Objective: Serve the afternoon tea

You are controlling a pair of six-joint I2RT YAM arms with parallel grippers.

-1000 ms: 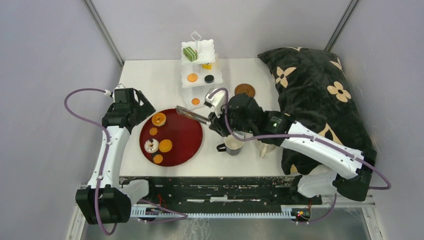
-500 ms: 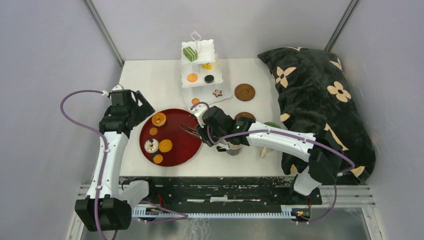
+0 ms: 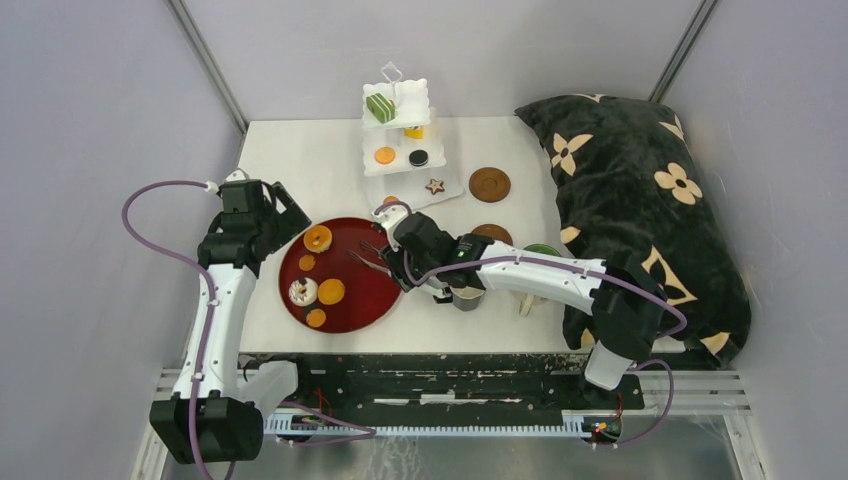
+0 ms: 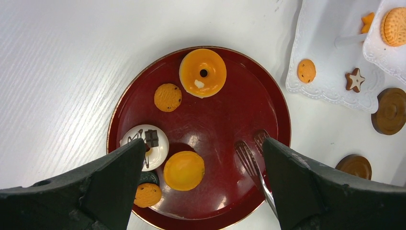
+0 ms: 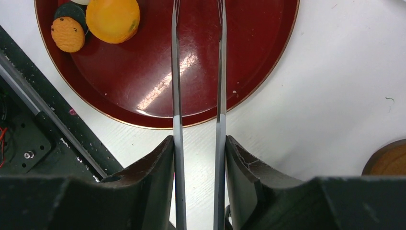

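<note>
White worktop (image 3: 300,160). My right claw (image 5: 198,143) is clamped on the metal tongs (image 5: 175,86), tips over the red tray (image 3: 350,300), presumably to lift sweets (image 4: 184,170); left claw (image 4: 203,143) hangs wide apart.

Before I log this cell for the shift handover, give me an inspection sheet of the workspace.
Surface: white table.
Job's things: three-tier stand holds sweets; orange donut and others on the red tray; two brown coasters bare; mug partly hidden by the right arm.
Clutter: dark floral cushion on the table's right side.
Tools: left tool open above the tray; right tool grips metal tongs, tips over the tray.
Cables: purple cables loop off both arms.
Surroundings: grey walls, metal corner posts, dark beam with a rail and wires along the front.
</note>
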